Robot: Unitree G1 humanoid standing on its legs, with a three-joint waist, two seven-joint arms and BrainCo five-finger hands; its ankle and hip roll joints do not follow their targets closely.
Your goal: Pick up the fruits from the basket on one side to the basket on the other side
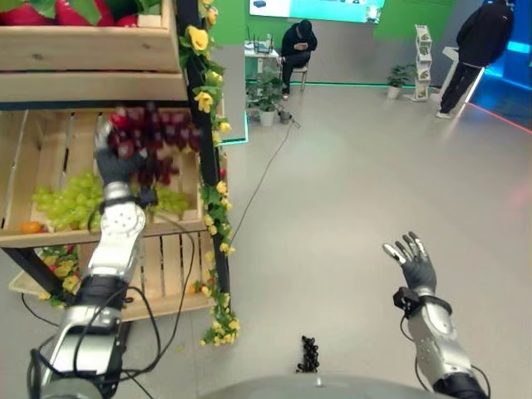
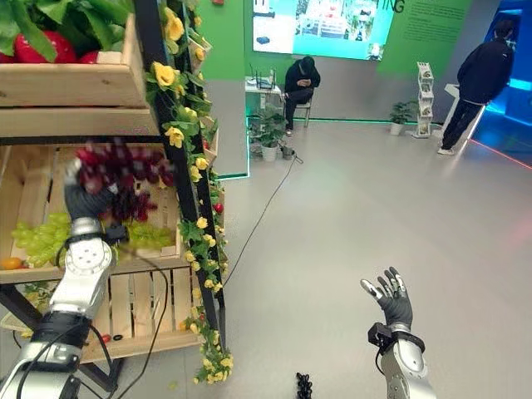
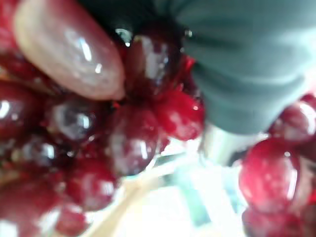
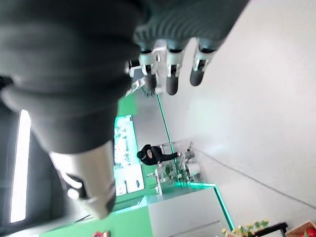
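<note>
The left hand's fingers are buried in the bunch of red grapes in the wooden crate on the shelf, and they have closed around the grapes; its wrist view has red grapes pressed right against the camera. Green grapes lie just below in the same crate. This looks like the placing step. Next, the bunch must be set down in the crate and released. The right hand hangs over the floor, fingers spread and holding nothing
</note>
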